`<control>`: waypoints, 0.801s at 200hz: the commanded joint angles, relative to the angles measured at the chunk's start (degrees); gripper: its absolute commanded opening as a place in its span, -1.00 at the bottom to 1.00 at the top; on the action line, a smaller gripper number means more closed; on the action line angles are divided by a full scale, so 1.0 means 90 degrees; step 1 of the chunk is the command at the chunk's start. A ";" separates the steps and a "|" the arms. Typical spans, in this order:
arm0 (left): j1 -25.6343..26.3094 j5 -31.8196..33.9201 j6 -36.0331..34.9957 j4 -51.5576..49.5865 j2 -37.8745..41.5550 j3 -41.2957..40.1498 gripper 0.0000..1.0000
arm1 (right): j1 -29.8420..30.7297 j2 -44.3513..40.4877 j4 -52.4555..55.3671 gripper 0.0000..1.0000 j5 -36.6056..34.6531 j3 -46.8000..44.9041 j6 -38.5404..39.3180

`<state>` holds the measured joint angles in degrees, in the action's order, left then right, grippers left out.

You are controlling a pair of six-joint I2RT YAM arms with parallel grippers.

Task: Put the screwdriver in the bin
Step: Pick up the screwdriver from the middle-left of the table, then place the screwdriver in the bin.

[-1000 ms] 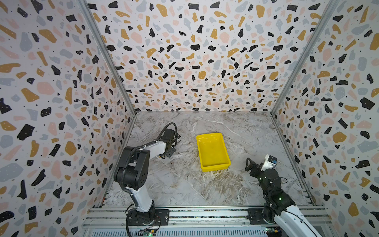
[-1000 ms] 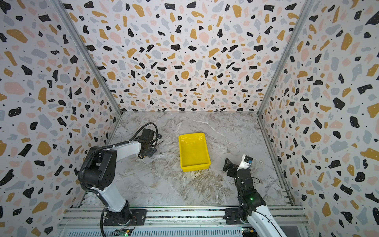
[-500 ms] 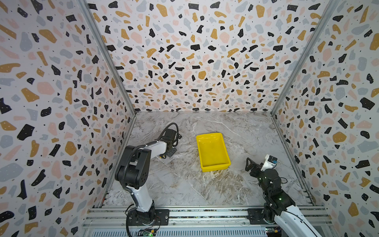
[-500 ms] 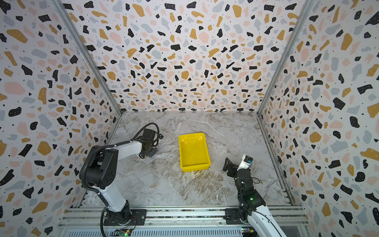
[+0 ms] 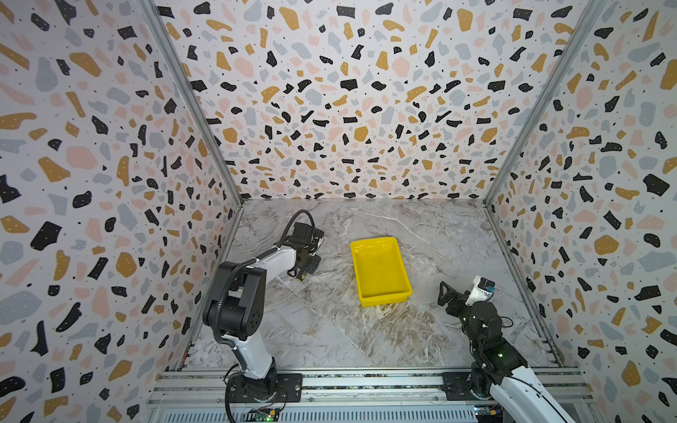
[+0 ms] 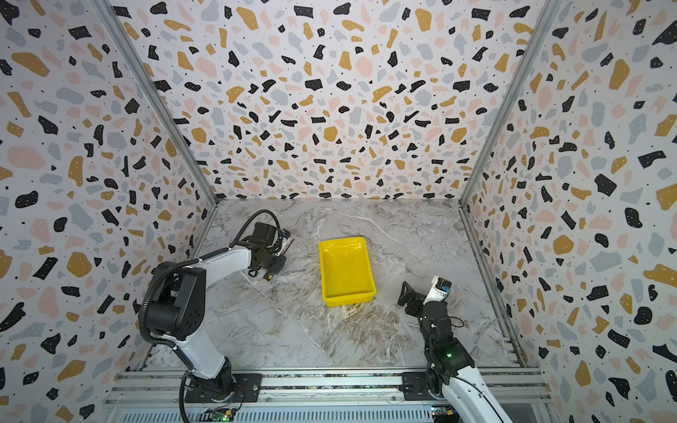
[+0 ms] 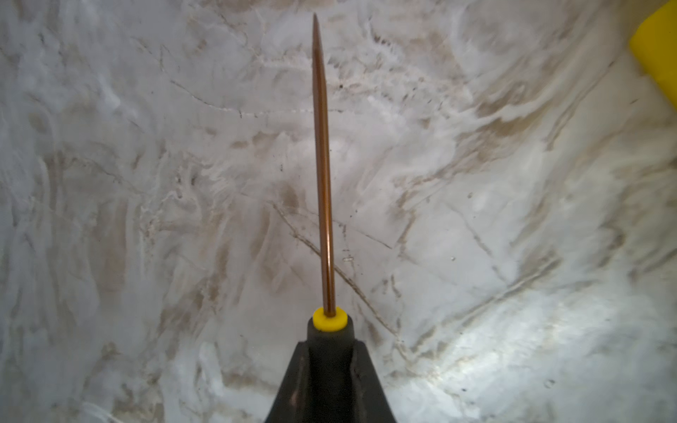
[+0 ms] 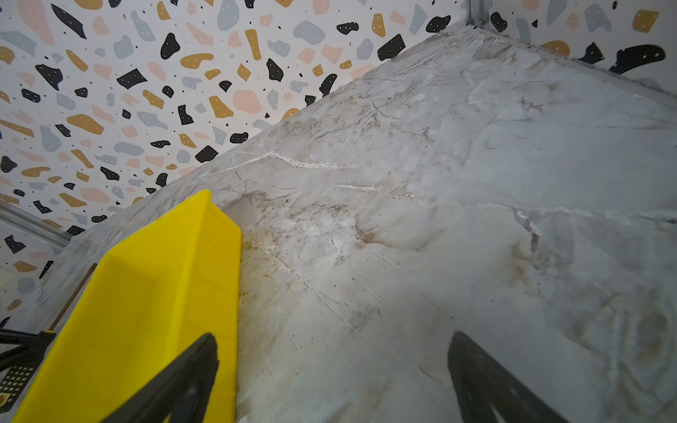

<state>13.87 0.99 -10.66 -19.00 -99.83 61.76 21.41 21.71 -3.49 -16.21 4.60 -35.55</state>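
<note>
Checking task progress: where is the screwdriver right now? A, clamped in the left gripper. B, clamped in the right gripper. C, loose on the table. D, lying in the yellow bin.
A: the left wrist view shows the left gripper shut on the handle of the screwdriver, and the bin holds nothing in a top view.

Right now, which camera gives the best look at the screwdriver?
The left wrist view: the screwdriver spans the frame, thin shaft pointing away, handle clamped in the left gripper. The right wrist view catches only part of the shaft and handle beyond the bin. In both top views it is too small and mostly hidden under that gripper.
</note>
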 commanded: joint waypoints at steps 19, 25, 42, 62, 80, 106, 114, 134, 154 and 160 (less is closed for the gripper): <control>0.0010 -0.0514 0.1768 0.0148 0.0636 -0.0170 -0.88 | 0.0043 0.0140 -0.0103 0.98 -0.0164 0.0036 -0.0014; 0.0017 -0.0592 0.2036 0.0295 0.0753 -0.0228 -0.88 | 0.0047 0.0155 -0.0104 0.98 -0.0190 0.0036 -0.0015; 0.0022 -0.0765 0.3051 0.0813 0.1093 -0.0477 -0.94 | 0.0053 0.0202 -0.0116 0.98 -0.0226 0.0053 -0.0025; 0.0055 -0.0749 0.4025 0.1291 0.1418 -0.0818 -1.00 | 0.0053 0.0297 -0.0060 0.98 -0.0317 0.0092 -0.0070; 0.0207 -0.0771 0.4478 0.1755 0.1736 -0.1139 -1.00 | 0.0063 0.0299 0.0095 0.98 -0.0385 0.0156 -0.0146; 0.0504 -0.0770 0.5086 0.2195 0.2121 -0.1304 -0.99 | 0.0087 0.0055 0.0338 0.98 -0.0658 0.0135 -0.0403; 0.0587 -0.0860 0.5418 0.2429 0.2236 -0.1392 -0.99 | 0.0100 -0.0056 0.0357 0.98 -0.0729 0.0088 -0.0477; 0.0903 -0.0965 0.6262 0.3094 0.2557 -0.1633 -1.00 | 0.0125 -0.0237 0.0375 0.98 -0.0822 0.0027 -0.0496; 0.1358 -0.0535 0.6685 0.3396 0.2946 -0.1685 -1.00 | 0.0136 -0.0228 0.0357 0.98 -0.0829 0.0026 -0.0484; 0.1539 -0.0386 0.6766 0.3513 0.3033 -0.1730 -1.00 | 0.0139 -0.0195 0.0335 0.98 -0.0843 0.0028 -0.0483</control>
<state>23.49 -5.48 41.74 2.92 -76.47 46.83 22.26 19.88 -1.06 -21.93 4.60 -39.03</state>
